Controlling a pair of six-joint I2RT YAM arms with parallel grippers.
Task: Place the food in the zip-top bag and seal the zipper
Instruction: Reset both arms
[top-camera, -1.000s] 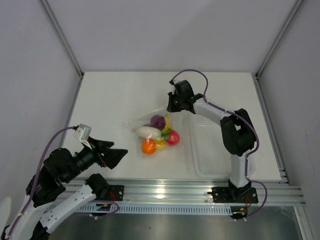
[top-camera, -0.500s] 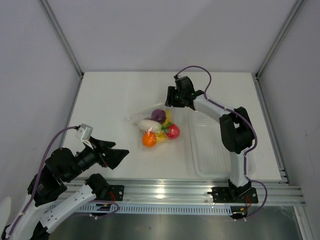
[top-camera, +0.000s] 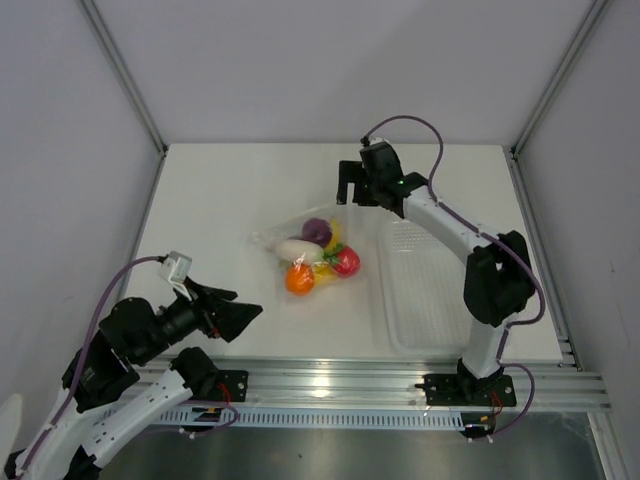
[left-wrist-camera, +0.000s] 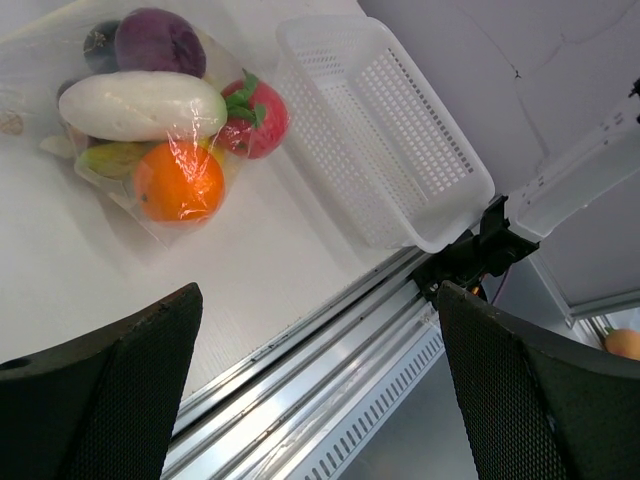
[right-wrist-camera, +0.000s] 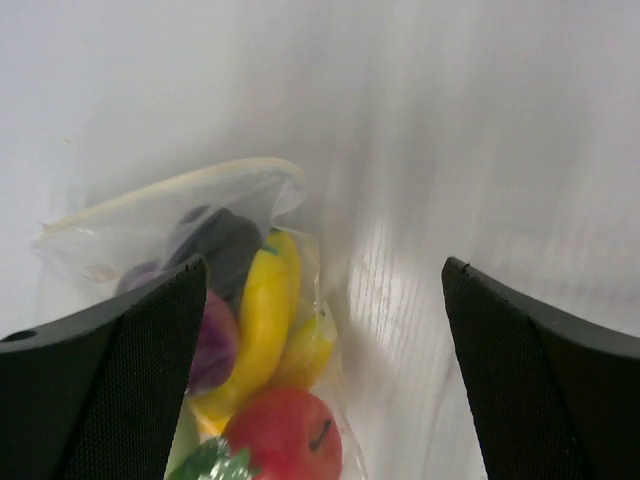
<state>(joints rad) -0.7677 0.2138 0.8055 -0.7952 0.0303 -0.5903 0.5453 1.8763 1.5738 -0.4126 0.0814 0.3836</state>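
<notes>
The zip-top bag (top-camera: 305, 245) lies flat on the white table with the food inside: a purple piece (top-camera: 317, 230), a white oblong piece (top-camera: 298, 250), an orange ball (top-camera: 298, 279), a red fruit (top-camera: 346, 263) and a yellow banana bunch (right-wrist-camera: 262, 315). The zipper (right-wrist-camera: 170, 195) runs along the bag's far edge; I cannot tell whether it is pressed shut. My right gripper (top-camera: 352, 190) hovers open just beyond the bag's far right corner, nothing between its fingers (right-wrist-camera: 100, 390). My left gripper (top-camera: 240, 308) is open near the front left, apart from the bag (left-wrist-camera: 150, 110).
A clear ridged tray (top-camera: 430, 290) sits to the right of the bag, reaching to the table's front edge; it shows as a white mesh tray (left-wrist-camera: 400, 140) in the left wrist view. The metal rail (top-camera: 330, 385) runs along the front. Walls enclose the table.
My right gripper went from shut to open and drew up and back from the bag's far right corner. The bag settled flat. The left arm barely shifted.
</notes>
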